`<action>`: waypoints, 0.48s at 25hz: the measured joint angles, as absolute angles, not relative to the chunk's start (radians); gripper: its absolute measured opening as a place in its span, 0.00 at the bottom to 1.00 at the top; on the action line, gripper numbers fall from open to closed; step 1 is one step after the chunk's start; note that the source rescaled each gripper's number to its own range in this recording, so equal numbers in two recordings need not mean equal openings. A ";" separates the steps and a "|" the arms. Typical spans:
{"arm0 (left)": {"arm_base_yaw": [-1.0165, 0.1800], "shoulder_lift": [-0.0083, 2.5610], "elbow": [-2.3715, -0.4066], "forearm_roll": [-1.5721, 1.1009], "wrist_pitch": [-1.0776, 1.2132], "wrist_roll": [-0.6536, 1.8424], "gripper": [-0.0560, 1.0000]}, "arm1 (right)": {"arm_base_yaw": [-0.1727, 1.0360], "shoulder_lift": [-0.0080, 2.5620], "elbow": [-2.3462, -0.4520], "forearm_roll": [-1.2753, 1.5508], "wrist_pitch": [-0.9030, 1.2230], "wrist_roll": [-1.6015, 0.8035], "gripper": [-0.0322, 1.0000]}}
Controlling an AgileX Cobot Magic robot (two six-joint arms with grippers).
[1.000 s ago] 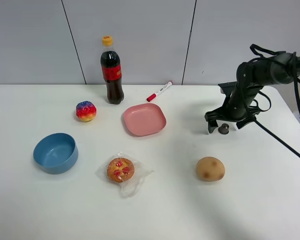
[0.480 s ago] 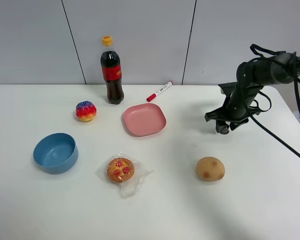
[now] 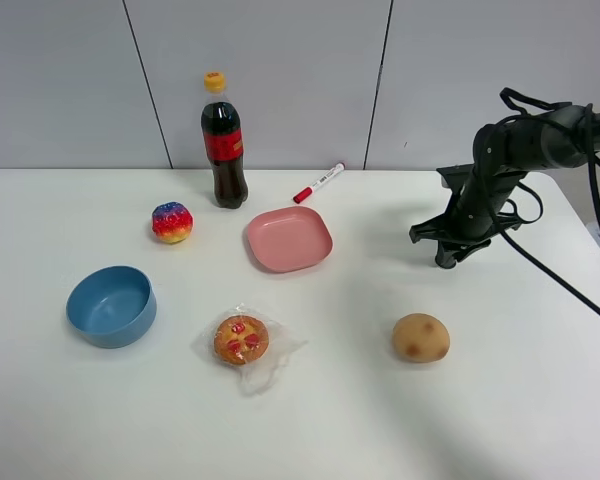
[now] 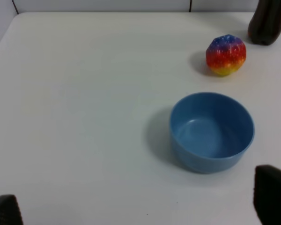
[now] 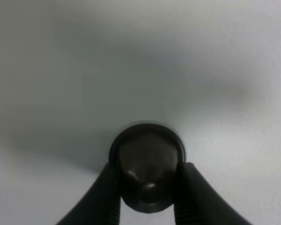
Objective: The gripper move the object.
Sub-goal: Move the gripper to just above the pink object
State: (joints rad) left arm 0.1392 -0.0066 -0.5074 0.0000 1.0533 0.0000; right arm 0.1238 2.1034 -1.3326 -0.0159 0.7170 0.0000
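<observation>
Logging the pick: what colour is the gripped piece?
The object is dark grey-brown; clearest in right wrist view.

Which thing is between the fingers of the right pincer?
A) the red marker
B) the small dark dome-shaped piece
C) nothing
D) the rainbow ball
B: in the right wrist view, the fingers of the right pincer press both sides of the small dark dome-shaped piece.

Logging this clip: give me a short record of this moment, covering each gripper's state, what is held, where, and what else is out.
right gripper: shut on the dome piece
location: right rear of table, beyond the bread lump
lifted: not yet
left gripper: open, empty, blue bowl ahead
other items: rainbow ball, cola bottle, pink plate, marker, wrapped pastry
</observation>
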 joint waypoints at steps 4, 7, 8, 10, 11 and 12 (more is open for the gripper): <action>0.139 -0.007 -0.507 0.000 1.053 0.000 1.00 | 0.124 2.087 -1.333 -0.015 0.751 0.000 0.03; 0.139 -0.007 -0.507 0.000 1.053 0.000 1.00 | 0.124 2.041 -1.333 -0.015 0.790 -0.020 0.03; 0.139 -0.007 -0.507 0.000 1.053 0.000 1.00 | 0.124 2.017 -1.333 -0.015 0.806 -0.034 0.03; 0.139 -0.007 -0.507 0.000 1.053 0.000 1.00 | 0.124 1.971 -1.333 -0.015 0.846 -0.069 0.03; 0.139 -0.007 -0.507 0.000 1.053 0.000 1.00 | 0.124 1.946 -1.333 -0.015 0.867 -0.092 0.03; 0.139 -0.007 -0.507 0.000 1.053 0.000 1.00 | 0.124 1.921 -1.333 -0.015 0.888 -0.116 0.03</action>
